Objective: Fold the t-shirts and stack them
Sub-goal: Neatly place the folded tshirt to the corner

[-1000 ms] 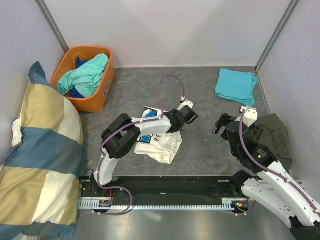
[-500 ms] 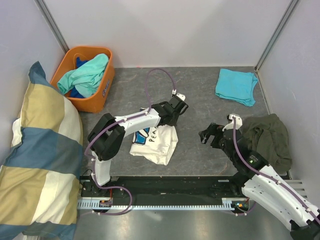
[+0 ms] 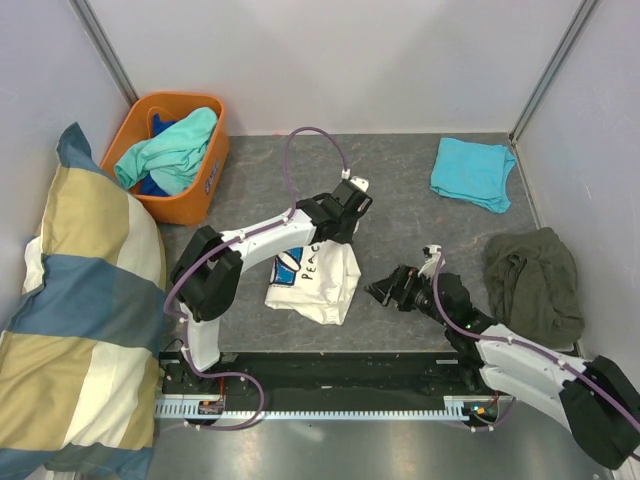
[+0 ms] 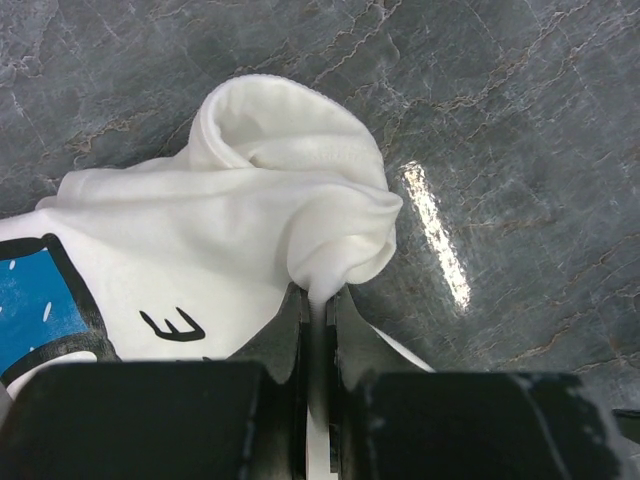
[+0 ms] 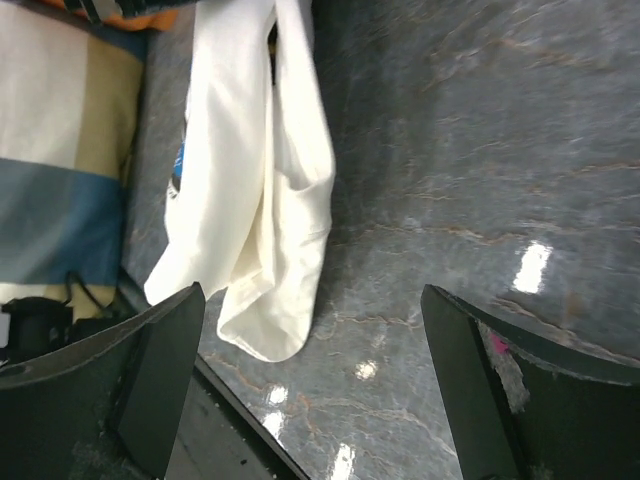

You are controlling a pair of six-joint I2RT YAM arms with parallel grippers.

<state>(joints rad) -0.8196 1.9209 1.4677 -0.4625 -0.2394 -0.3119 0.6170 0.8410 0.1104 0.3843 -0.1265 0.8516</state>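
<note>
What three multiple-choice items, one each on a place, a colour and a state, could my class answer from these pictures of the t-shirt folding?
1. Where does the orange basket stand?
A) far-left corner
B) far-right corner
C) between the arms

2. What colour is the folded t-shirt at far right?
A) red
B) turquoise
C) black

3. What state is the left gripper in?
A) wide open
B) shut on nothing
C) shut on the white t-shirt

Answers:
1 A, the top view shows it in the far-left corner.
2 B, its cloth is plainly turquoise.
3 C, the wrist view shows a fold of white cloth pinched in it.
</note>
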